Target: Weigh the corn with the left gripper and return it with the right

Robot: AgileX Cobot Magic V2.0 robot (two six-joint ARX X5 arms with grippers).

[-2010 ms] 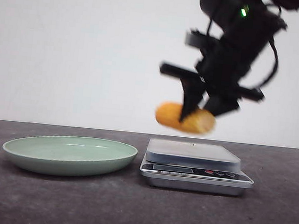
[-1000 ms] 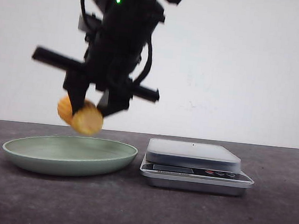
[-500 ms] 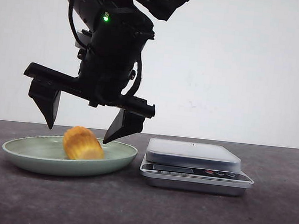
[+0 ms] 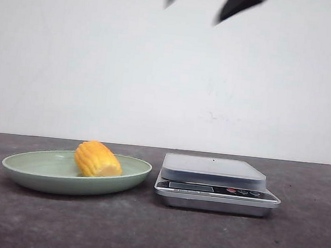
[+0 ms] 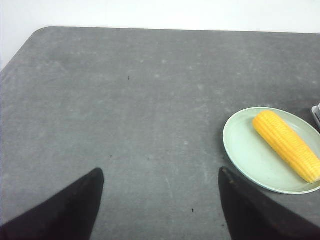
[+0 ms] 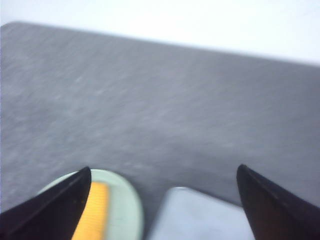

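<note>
The yellow-orange corn lies on the pale green plate at the left, free of both grippers. My right gripper is open and empty, high above plate and scale; only its two fingertips show at the top edge of the front view. In the blurred right wrist view its gripper spreads wide over the corn, the plate and the scale. My left gripper is open and empty over bare table, with the plate and corn off to one side. It is out of the front view.
A silver digital scale with nothing on its platform stands just right of the plate; it also shows in the right wrist view. The dark grey table runs to a white wall behind.
My right gripper carried the corn from above the scale to the plate, let it go, and has risen open to the top of the view. The corn shifted slightly on the plate.
</note>
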